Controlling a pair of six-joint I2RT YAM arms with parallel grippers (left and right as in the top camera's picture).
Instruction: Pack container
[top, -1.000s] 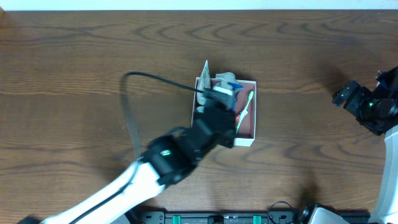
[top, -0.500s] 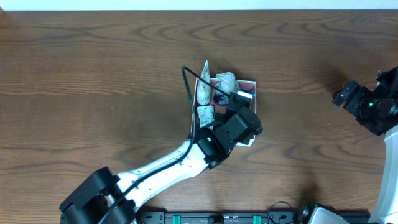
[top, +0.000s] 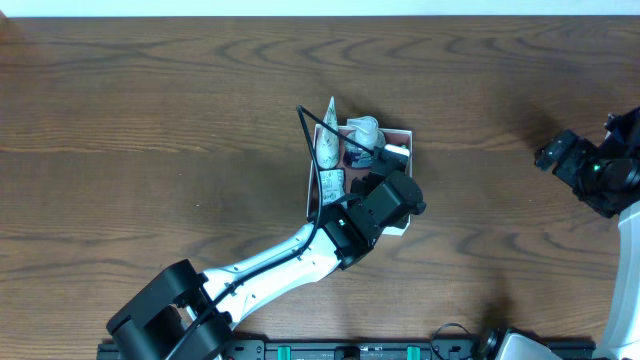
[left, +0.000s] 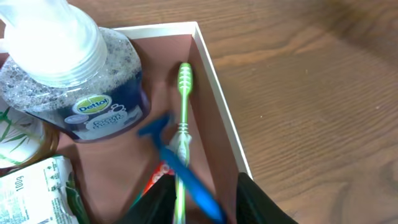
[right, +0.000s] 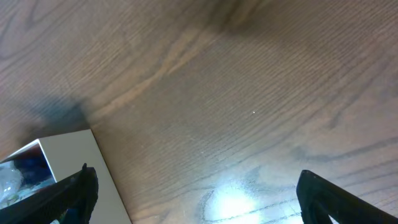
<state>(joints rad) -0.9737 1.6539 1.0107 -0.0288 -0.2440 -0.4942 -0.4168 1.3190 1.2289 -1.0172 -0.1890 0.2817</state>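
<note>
The container sits mid-table, white-walled with a pinkish-brown floor. Inside it are a Dettol bottle, a green toothbrush along the right wall, a red tube and a soap packet. My left gripper hangs over the container's right side with its jaws apart. A blurred blue razor lies loose between them, over the toothbrush. My right gripper stands wide open over bare wood at the far right, holding nothing.
A pale sachet leans upright against the container's left wall. The left arm and its black cable cross the container's near side. Brown wood table surrounds the container.
The left arm swung right over the container's right side. Its jaws went from shut on the blue razor to apart, and the razor now shows blurred between them.
</note>
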